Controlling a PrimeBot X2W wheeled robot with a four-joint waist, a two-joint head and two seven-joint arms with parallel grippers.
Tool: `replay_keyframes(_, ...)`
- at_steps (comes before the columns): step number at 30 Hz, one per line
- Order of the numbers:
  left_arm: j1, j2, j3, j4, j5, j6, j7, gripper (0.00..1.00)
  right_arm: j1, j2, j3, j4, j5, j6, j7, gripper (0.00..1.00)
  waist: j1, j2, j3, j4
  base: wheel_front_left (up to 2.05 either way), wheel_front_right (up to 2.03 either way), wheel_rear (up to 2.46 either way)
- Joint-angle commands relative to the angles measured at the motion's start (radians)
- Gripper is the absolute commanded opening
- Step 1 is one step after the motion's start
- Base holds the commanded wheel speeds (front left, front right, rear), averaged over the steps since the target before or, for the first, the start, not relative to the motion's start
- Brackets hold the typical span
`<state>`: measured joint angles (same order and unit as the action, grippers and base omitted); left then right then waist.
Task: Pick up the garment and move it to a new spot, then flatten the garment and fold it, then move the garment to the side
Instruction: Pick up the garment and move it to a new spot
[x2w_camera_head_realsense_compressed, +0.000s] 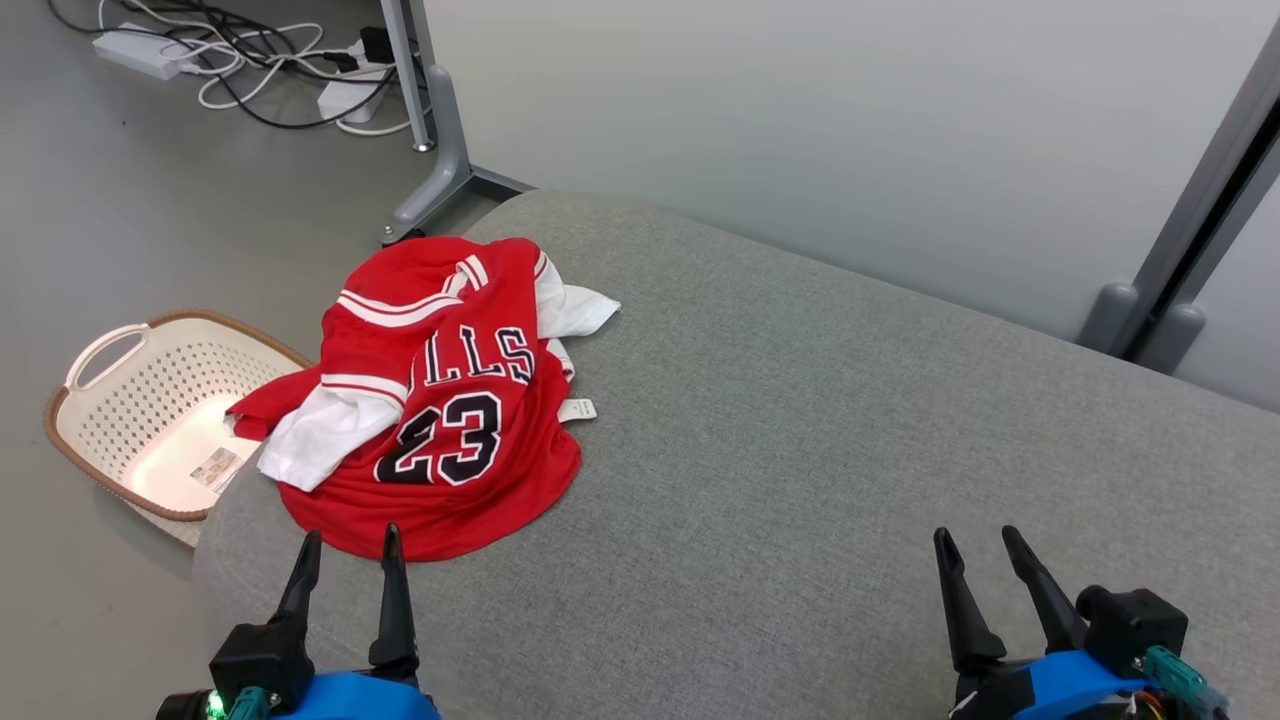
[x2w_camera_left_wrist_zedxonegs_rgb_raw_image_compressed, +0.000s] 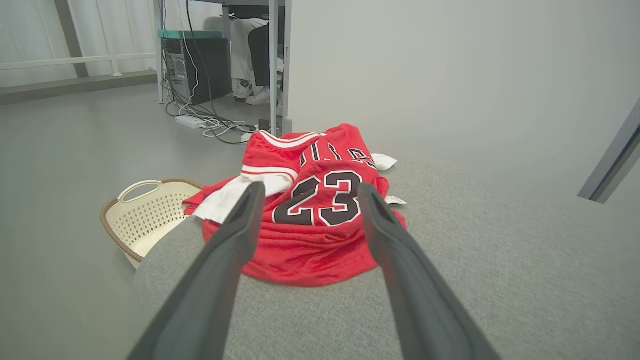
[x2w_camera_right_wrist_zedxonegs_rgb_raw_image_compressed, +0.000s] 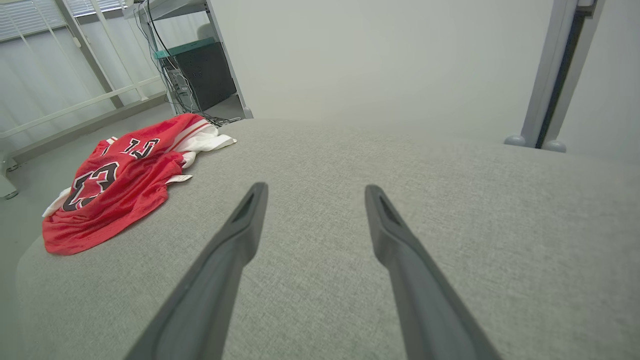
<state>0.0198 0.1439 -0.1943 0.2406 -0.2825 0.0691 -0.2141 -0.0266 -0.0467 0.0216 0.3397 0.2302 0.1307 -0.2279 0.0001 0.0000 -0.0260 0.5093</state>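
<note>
The garment (x2w_camera_head_realsense_compressed: 440, 400) is a red jersey with a black 23 and white trim, lying crumpled at the left end of a grey cushioned surface (x2w_camera_head_realsense_compressed: 800, 450). It also appears in the left wrist view (x2w_camera_left_wrist_zedxonegs_rgb_raw_image_compressed: 315, 215) and far left in the right wrist view (x2w_camera_right_wrist_zedxonegs_rgb_raw_image_compressed: 115, 185). My left gripper (x2w_camera_head_realsense_compressed: 350, 545) stands open just short of the garment's near hem, nothing between its fingers. Over bare grey fabric at the lower right, well away from the garment, my right gripper (x2w_camera_head_realsense_compressed: 980, 545) is open too, seen likewise in its own view (x2w_camera_right_wrist_zedxonegs_rgb_raw_image_compressed: 312, 192).
A cream perforated basket (x2w_camera_head_realsense_compressed: 150, 410) sits on the floor left of the cushion's edge. Cables and power strips (x2w_camera_head_realsense_compressed: 250, 60) lie at the back left by a grey desk leg (x2w_camera_head_realsense_compressed: 440, 150). A pale partition wall (x2w_camera_head_realsense_compressed: 850, 120) stands behind the cushion.
</note>
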Motion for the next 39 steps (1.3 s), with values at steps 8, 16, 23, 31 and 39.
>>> replay_keyframes(8,0.027,-0.005,0.025,-0.038,-0.017,0.03,-0.022,1.0,-0.055,-0.006,0.035,0.012,-0.009,0.0,0.012,1.0,-0.0001,0.0,0.03,0.021,0.0,0.0,0.0)
replay_keyframes(16,0.023,0.002,0.038,-0.054,-0.034,0.036,-0.013,1.0,-0.062,-0.006,0.027,0.024,-0.01,0.0,0.007,1.0,-0.0001,0.0,0.037,0.021,0.0,0.0,0.0)
replay_keyframes(23,-0.041,0.044,0.104,-0.186,-0.097,0.04,0.078,1.0,-0.031,-0.006,-0.012,0.011,-0.018,0.0,0.003,1.0,-0.0001,0.0,0.054,0.019,0.0,0.0,0.0)
replay_keyframes(31,-0.204,0.167,0.208,-0.287,-0.193,0.046,0.325,1.0,-0.053,-0.006,-0.024,-0.047,-0.052,0.0,0.024,1.0,-0.0001,0.0,0.141,-0.06,0.0,0.0,0.0)
replay_keyframes(39,-0.389,0.222,0.278,-0.072,-0.341,0.032,0.516,1.0,-0.079,-0.006,-0.02,-0.11,-0.083,0.0,0.058,1.0,-0.0001,0.0,0.236,-0.193,0.0,0.0,0.0)
